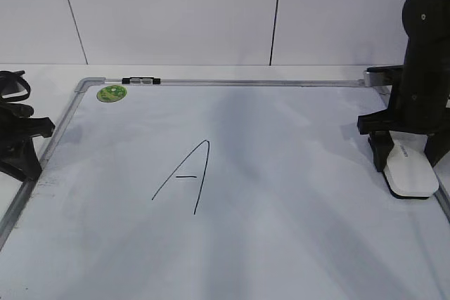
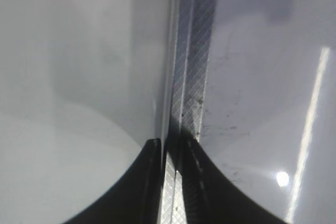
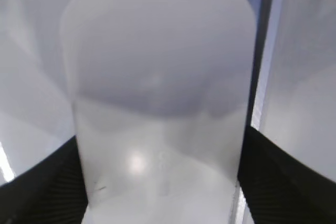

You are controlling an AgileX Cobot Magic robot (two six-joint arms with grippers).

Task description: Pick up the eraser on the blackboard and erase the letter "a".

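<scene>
- The large white dry-erase blackboard with a grey metal frame lies flat and fills most of the exterior view. A small round green sticker sits at its far left corner.
- The white plastic rounded-rectangle eraser rests on the board at the right edge, just beside the frame.
- The right gripper stands over the eraser, jaws set wide to either side of the block. The right wrist view shows a dark finger close to each long side; contact cannot be confirmed, so treat the eraser as not yet secured.
- The left gripper is parked at the left frame rail, jaws nearly closed astride it; whether they pinch the rail cannot be told.
- Only a tall angular black marker capital "A" is visible mid-board. No lowercase "a" appears.
</scene>
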